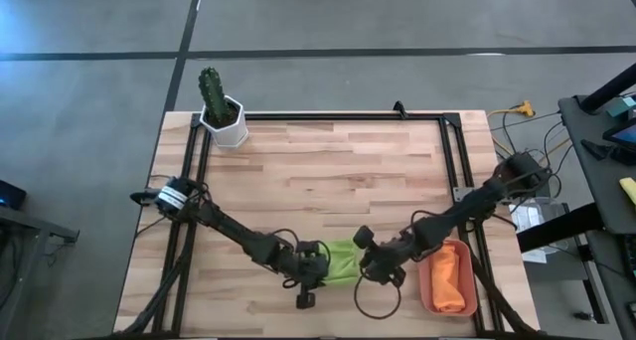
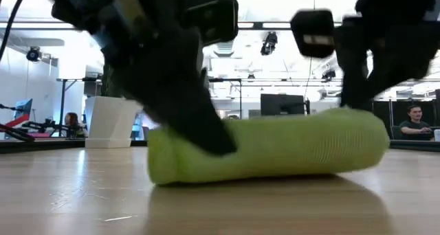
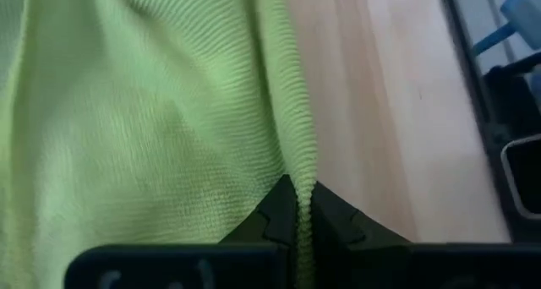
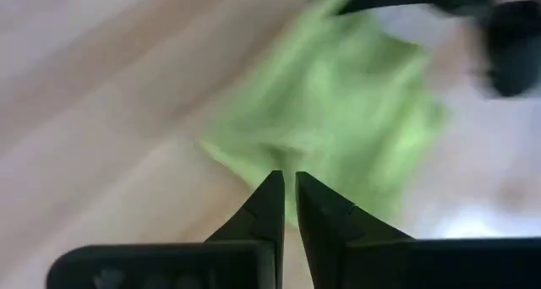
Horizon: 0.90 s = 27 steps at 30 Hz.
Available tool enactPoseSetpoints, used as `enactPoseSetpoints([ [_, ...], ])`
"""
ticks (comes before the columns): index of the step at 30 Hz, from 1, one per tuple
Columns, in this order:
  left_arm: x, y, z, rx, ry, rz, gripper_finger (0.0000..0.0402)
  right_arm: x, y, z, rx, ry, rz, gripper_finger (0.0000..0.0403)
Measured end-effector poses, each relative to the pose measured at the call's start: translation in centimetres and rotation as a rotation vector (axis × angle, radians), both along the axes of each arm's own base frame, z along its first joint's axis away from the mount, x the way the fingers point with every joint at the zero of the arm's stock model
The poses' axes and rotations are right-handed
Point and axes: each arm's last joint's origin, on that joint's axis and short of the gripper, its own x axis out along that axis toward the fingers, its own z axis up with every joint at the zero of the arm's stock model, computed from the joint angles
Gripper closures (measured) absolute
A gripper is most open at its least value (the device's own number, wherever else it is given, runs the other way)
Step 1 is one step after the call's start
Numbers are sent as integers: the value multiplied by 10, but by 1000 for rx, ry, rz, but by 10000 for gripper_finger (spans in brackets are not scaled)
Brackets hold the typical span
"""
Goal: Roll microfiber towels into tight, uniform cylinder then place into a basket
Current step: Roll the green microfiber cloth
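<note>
Green towel: the lime green towel (image 1: 343,261) lies rolled into a fat cylinder on the table (image 1: 328,171), just to the left of the basket (image 1: 427,283), lying flat along the near edge.
Left gripper: the left gripper (image 3: 297,206) is down on the roll's far-from-basket end, fingers clenched tight on a ridge of green cloth; the wrist view shows the fold pinched right between the two tips.
Right gripper: the right gripper (image 4: 286,188) sits at the basket-side end of the roll, fingers almost together with a thin slit between them; the green cloth lies just past the tips, and nothing shows between them, so no grasp to call here.
Low view: the roll (image 2: 268,152) rests on the wood, one dark arm pressed across its front, the other arm up behind its opposite end.
Basket: terracotta tray at the table's near right corner, with the orange towel (image 1: 450,278) bundled inside and filling most of it.
In the way: the right arm reaches diagonally over the table's right side, passing just beside the basket's far corner.
Cactus pot: a white pot (image 1: 227,123) with a green cactus (image 1: 211,89) stands at the far left corner, well apart from the basket.
</note>
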Motion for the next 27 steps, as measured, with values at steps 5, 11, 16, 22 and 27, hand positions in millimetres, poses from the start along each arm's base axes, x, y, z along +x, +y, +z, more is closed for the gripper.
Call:
enactPoseSetpoints([
  [5,0,-2,2,3,-9,0,401,2,4,-12,56,65,95,368],
  [11,-1,-3,2,6,-10,-1,402,2,9,-3,61,29,120,317],
  [16,-2,-3,1,1,-1,-17,402,-3,18,9,55,-23,194,244],
  [22,-2,-5,7,-1,-33,-91,402,-6,29,1,-137,-125,357,206],
  [27,-1,-6,11,5,-52,-128,402,5,33,-6,-447,-298,258,212],
])
